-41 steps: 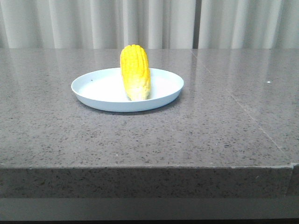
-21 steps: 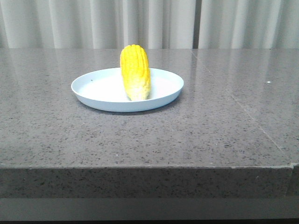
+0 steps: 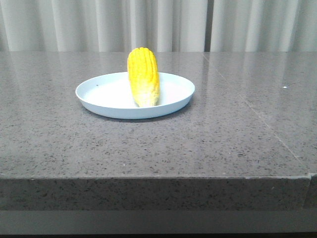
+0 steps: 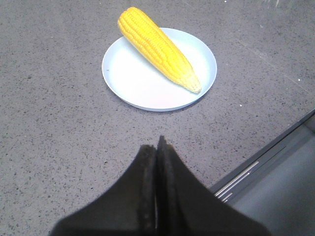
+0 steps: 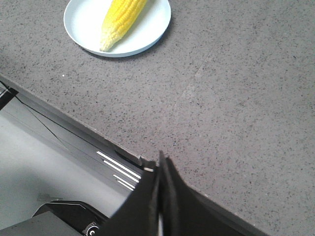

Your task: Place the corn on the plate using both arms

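Observation:
The yellow corn (image 3: 143,76) lies on the pale blue-white plate (image 3: 94,96), its paler end toward the table's front. Both also show in the left wrist view, corn (image 4: 158,46) on plate (image 4: 133,81), and in the right wrist view, corn (image 5: 121,18) on plate (image 5: 83,24). My left gripper (image 4: 156,147) is shut and empty, held above the table short of the plate. My right gripper (image 5: 160,162) is shut and empty, over the table's front edge, well away from the plate. Neither gripper shows in the front view.
The plate stands on a grey speckled stone table (image 3: 237,129) with white curtains (image 3: 158,25) behind. The table's front edge (image 5: 74,123) and the robot's base below it show in the right wrist view.

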Robot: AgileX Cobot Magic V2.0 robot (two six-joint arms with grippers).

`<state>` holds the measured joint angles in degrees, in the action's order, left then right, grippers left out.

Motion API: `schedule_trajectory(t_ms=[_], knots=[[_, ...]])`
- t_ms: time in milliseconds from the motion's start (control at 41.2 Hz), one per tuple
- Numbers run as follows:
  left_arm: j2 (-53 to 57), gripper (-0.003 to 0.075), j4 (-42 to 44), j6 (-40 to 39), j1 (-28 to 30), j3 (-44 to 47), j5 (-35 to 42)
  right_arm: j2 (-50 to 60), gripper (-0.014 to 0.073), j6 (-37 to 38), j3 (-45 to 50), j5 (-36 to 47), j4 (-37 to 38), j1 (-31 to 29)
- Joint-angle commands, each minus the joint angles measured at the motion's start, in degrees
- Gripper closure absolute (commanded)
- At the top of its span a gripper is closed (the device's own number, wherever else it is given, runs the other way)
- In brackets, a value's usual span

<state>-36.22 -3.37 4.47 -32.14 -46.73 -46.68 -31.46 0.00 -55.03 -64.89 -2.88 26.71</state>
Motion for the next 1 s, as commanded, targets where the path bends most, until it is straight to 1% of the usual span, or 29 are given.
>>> schedule_trajectory(t_ms=[0, 73, 146, 194, 316, 534, 680, 753, 850, 898, 971], knots=[[0.03, 0.0741, -0.57, -0.56, -0.42, -1.47, 4.32, -0.26, 0.0661, 0.0, -1.06, 3.39, 0.23, -0.3], [0.8, 0.0741, -0.57, -0.56, -0.25, -0.68, 4.79, -0.26, 0.0661, 0.0, -1.06, 3.39, 0.23, -0.3], [2.22, 0.0741, 0.85, 0.25, 1.82, 0.67, 6.41, -0.26, 0.0661, 0.0, -1.06, 3.31, 0.23, -0.3], [3.85, 0.0741, 3.86, 0.27, 4.39, 2.1, 8.07, -0.26, 0.0661, 0.0, -1.06, 3.31, 0.23, -0.3], [9.56, 0.0741, 5.09, 0.27, 12.29, 7.6, 13.65, -0.26, 0.0661, 0.0, -1.06, 3.31, 0.18, -0.3], [23.84, 0.0741, 5.63, 0.27, 25.27, 22.31, 25.72, -0.26, 0.0661, 0.0, -1.06, 3.31, 0.18, -0.3], [31.34, 0.0741, 4.66, 0.27, 32.84, 30.55, 29.6, -0.26, 0.0661, 0.0, -1.06, 3.31, 0.18, -0.3], [33.44, 0.0741, 4.08, -0.29, 34.91, 34.4, 32.06, -0.26, 0.0661, 0.0, -1.06, 3.31, 0.18, -0.3], [36.11, 0.0741, 4.49, -1.52, 35.31, 38.73, 34.53, -0.26, 0.0661, 0.0, -1.06, 3.31, 0.18, -0.3], [37.22, 0.0741, 5.3, -3.57, 34.93, 40.48, 35.43, -0.26, 0.0661, 0.0, -1.06, 3.31, 0.18, -0.3], [37.62, 0.0741, 8.2, -8.67, 34.81, 42.11, 37.04, -0.26, 0.0661, 0.0, -1.06, 3.31, 0.18, -0.3]])
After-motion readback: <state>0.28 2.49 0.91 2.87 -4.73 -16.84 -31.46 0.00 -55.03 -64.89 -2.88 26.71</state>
